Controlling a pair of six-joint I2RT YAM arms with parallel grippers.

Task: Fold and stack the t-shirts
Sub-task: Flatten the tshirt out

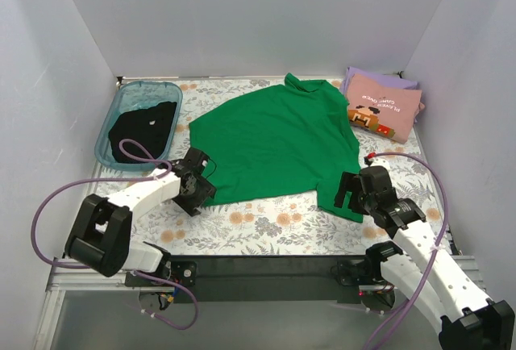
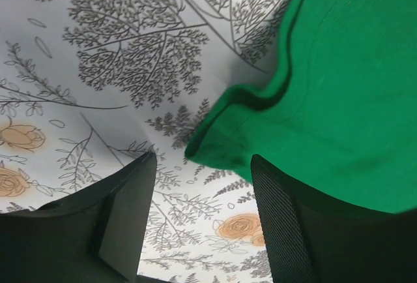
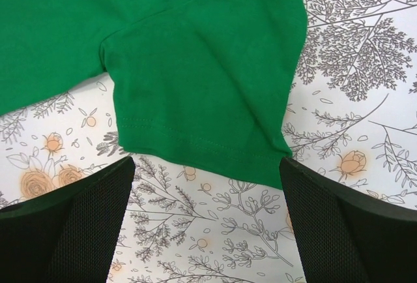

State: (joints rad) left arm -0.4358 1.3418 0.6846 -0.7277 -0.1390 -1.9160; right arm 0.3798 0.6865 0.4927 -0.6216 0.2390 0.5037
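A bright green t-shirt (image 1: 278, 136) lies spread flat in the middle of the table. My left gripper (image 1: 198, 185) is open at its near left corner; the left wrist view shows the curled green hem (image 2: 215, 141) just ahead of the open fingers (image 2: 277, 218). My right gripper (image 1: 348, 195) is open over the near right sleeve (image 3: 208, 100), whose stitched edge lies between the fingers (image 3: 85, 224). A folded pink t-shirt (image 1: 384, 108) with a brown-orange graphic lies on a folded lavender one (image 1: 367, 78) at the back right. A black t-shirt (image 1: 143, 128) lies in the bin.
A translucent teal plastic bin (image 1: 106, 131) stands at the back left. The table has a floral cloth (image 1: 266, 225). White walls close in on three sides. A purple cable (image 1: 48, 205) loops by the left arm.
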